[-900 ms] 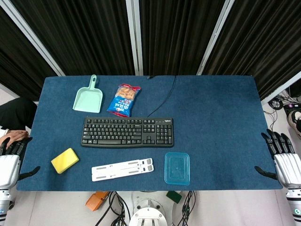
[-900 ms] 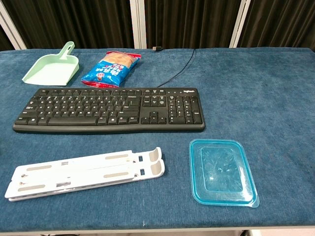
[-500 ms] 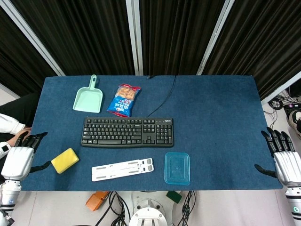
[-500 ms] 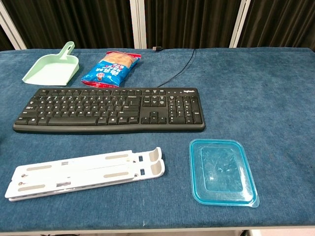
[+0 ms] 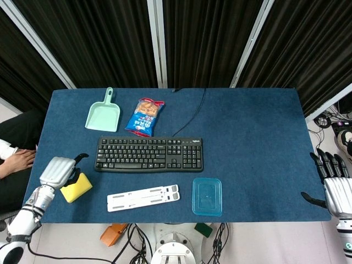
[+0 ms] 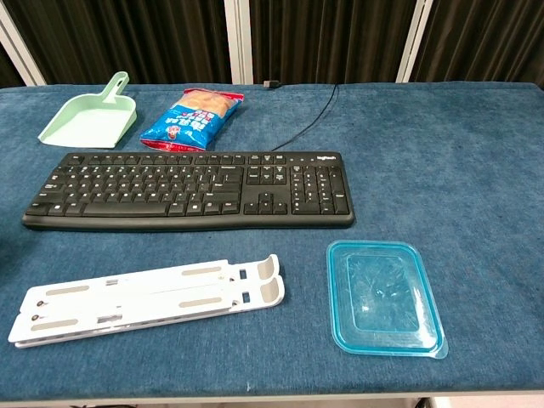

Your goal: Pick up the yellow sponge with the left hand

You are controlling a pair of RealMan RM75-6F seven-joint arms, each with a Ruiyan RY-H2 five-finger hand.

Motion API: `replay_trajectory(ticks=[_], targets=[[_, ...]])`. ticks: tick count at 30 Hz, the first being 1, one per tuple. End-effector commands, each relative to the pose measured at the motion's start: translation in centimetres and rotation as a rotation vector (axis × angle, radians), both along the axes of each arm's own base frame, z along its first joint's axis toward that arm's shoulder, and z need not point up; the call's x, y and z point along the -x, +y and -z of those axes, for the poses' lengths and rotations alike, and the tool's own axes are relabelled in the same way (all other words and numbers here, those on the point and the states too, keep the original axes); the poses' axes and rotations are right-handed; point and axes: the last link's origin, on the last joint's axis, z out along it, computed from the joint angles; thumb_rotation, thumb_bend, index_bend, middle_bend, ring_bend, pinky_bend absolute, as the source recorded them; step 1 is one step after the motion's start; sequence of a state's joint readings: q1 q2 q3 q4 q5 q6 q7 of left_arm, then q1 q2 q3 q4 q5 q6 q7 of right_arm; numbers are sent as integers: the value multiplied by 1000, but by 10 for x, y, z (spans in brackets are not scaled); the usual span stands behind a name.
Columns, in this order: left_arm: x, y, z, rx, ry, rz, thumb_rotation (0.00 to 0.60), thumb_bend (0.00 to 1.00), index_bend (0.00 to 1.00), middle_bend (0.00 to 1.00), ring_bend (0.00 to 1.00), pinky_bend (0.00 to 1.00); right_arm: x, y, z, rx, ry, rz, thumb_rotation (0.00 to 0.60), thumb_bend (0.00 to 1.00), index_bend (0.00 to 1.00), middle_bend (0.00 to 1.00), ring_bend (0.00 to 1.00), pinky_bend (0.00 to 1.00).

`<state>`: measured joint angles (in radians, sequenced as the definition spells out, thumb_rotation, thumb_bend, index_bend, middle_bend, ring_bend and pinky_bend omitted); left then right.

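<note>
The yellow sponge (image 5: 77,188) lies on the blue table near its front left corner, seen only in the head view. My left hand (image 5: 59,171) hovers over the sponge's upper left part and covers it; the fingers are curled nearly shut and hold nothing. Whether they touch the sponge cannot be told. My right hand (image 5: 336,184) is off the table's right edge, fingers apart and empty. The chest view shows neither hand nor the sponge.
A black keyboard (image 5: 149,154) lies mid-table, its cable running back. A white folding stand (image 5: 143,197) and a blue lidded container (image 5: 207,196) sit near the front edge. A mint dustpan (image 5: 103,113) and a snack bag (image 5: 145,116) lie behind. A person's hand (image 5: 16,160) is at the left.
My left hand has moved right from the table's left edge onto the table and now hangs over the sponge. The right hand has barely shifted.
</note>
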<state>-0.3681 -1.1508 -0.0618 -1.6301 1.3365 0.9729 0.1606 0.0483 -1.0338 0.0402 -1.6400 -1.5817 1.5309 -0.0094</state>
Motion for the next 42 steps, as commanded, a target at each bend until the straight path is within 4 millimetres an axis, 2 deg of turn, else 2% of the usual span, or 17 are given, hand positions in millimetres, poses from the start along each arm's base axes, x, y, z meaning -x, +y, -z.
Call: replay_trajectory(ticks=[1, 7, 30, 33, 36, 39, 41, 42], targets=[[-4, 15, 15, 44, 14, -15, 600, 654, 227, 928, 932, 867, 0, -1, 0, 1, 0, 3, 600, 125, 0, 3, 0, 0], [0, 20, 27, 81, 31, -45, 600, 652, 227, 928, 932, 867, 1, -2, 2, -3, 2, 12, 600, 124, 0, 3, 0, 0], [-4, 17, 49, 145, 75, -34, 600, 647, 227, 928, 932, 867, 2, -5, 5, -12, 10, 33, 600, 124, 0, 3, 0, 0], [-6, 17, 40, 106, 61, -29, 600, 648, 227, 927, 930, 867, 2, -4, 4, -6, 10, 31, 600, 125, 0, 3, 0, 0], [-11, 14, 23, 21, 21, -15, 600, 640, 227, 906, 911, 864, 2, -2, 2, 1, 9, 33, 600, 125, 0, 3, 0, 0], [-13, 8, 1, -99, -18, 8, 600, 579, 227, 806, 819, 850, 3, -1, 2, 2, 6, 33, 600, 125, 0, 3, 0, 0], [-11, 2, -11, -183, -37, 22, 600, 522, 227, 723, 737, 793, 4, -1, 2, 2, 4, 33, 600, 125, 0, 3, 0, 0], [-9, -3, -18, -235, -46, 25, 600, 475, 225, 654, 671, 716, 4, -1, 2, 2, 2, 34, 600, 124, 0, 3, 0, 0]])
